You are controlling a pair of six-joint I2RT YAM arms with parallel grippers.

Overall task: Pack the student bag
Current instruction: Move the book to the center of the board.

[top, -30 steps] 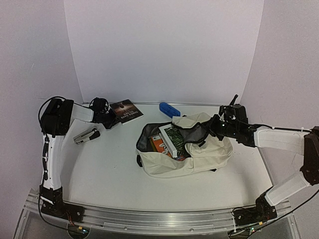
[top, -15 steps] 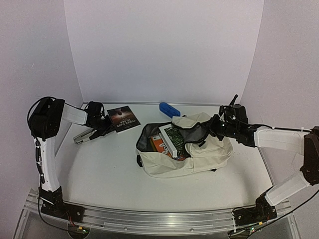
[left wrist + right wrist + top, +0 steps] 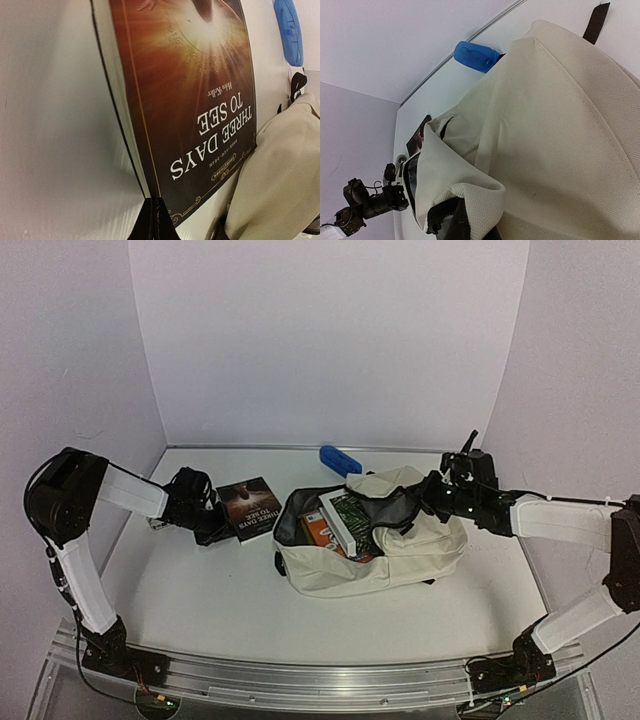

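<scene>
Plain white worktop [image 3: 200, 590] boxed in by pale lilac walls [image 3: 330, 340], nothing fancy. The student bag [image 3: 400, 560] lies on its side a bit right of the middle, with its mouth gaping toward the left.

We'd call the packing roughly half done. A green-covered book [image 3: 345, 515] and an orange one [image 3: 318, 530] are already tucked inside.

The right fingers [image 3: 432, 492] are clenched on the bag's upper flap. They pinch the cream fabric and hold it up so the opening is wide, which the wrist view shows pretty clearly.

The left fingers [image 3: 218, 532] are clamped tight on the near corner of a dark book [image 3: 250, 507], the one titled Three Days to See. It sits just left of the bag's mouth, and one corner is right next to the fabric. It looks a little raised on the gripped side, but we can't say for sure.

What's left, as far as we can judge:
- The dark book has to go through the opening.
- A blue case [image 3: 340, 460] is still out on the worktop at the far side, just behind the bag.
- Probably closing the bag after that, though nothing here shows whether that's part of it.
</scene>
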